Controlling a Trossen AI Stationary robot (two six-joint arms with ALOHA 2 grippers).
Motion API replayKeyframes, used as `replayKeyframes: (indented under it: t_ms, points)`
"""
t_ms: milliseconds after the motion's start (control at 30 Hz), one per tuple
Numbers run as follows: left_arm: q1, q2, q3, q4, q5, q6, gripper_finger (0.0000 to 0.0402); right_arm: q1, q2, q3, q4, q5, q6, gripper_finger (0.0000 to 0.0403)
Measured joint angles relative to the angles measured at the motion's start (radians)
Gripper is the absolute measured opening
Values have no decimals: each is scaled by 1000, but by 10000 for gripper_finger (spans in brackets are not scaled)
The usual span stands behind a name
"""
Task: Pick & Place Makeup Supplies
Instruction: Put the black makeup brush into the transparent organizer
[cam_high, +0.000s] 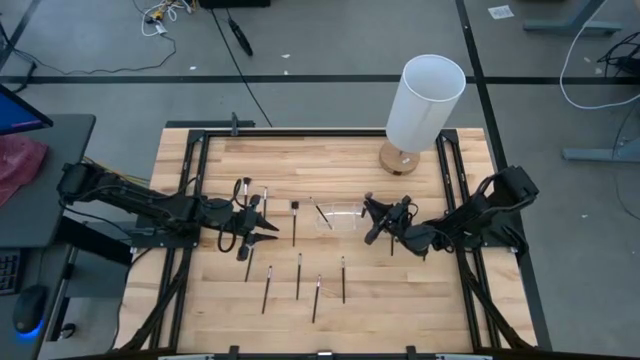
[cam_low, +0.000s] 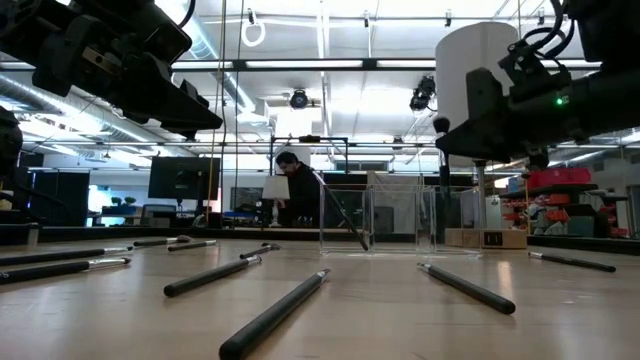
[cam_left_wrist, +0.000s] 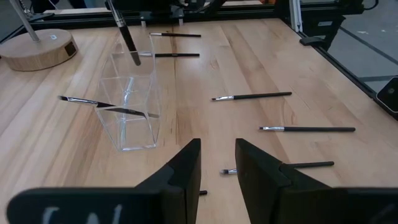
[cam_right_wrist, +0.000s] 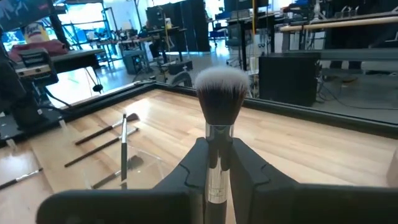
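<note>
Several thin dark makeup brushes lie flat on the wooden table, among them a near group (cam_high: 298, 275) and one (cam_left_wrist: 280, 166) just past my left gripper (cam_left_wrist: 217, 152), which hovers open above the table, left of centre (cam_high: 268, 230). A small clear plastic holder (cam_high: 338, 216) stands mid-table (cam_left_wrist: 134, 109). One slim brush (cam_left_wrist: 106, 104) leans inside it, sticking out over its rim. My right gripper (cam_right_wrist: 216, 146) is just right of the holder (cam_high: 378, 222), shut on a fluffy pale-tipped brush (cam_right_wrist: 219, 93). My right gripper pinches the fluffy brush by its silver ferrule (cam_right_wrist: 215, 163), just below the bristles, between its two fingers. The brush is lifted clear, its bristle head standing out past the fingertips. Its dark handle (cam_left_wrist: 126, 37) slants down toward the clear holder.
A tall white cylinder lamp (cam_high: 425, 100) on a round wooden base stands at the table's far right. Black rails (cam_high: 195, 190) run along the table's left and right sides. More brushes (cam_high: 265, 200) lie near the left gripper. A person (cam_low: 295, 190) is in the room beyond.
</note>
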Motion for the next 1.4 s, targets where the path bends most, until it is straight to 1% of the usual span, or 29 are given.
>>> replayKeyframes:
  t_ms: [500, 667, 800, 933, 1167, 1400]
  points:
    - [0, 0, 0, 0, 0, 0, 101, -5, 107, 1, -5, 1, 132, 35]
    - [0, 0, 0, 0, 0, 0, 101, -5, 127, 1, -3, 2, 175, 64]
    - [0, 0, 0, 0, 0, 0, 101, -5, 129, 1, -7, 1, 187, 91]
    - [0, 0, 0, 0, 0, 0, 101, -5, 129, 1, -10, 1, 185, 108]
    - [0, 0, 0, 0, 0, 0, 101, -5, 128, 1, 9, 1, 126, 130]
    - [0, 0, 0, 0, 0, 0, 101, -1, 52, 1, 126, -2, -75, 146]
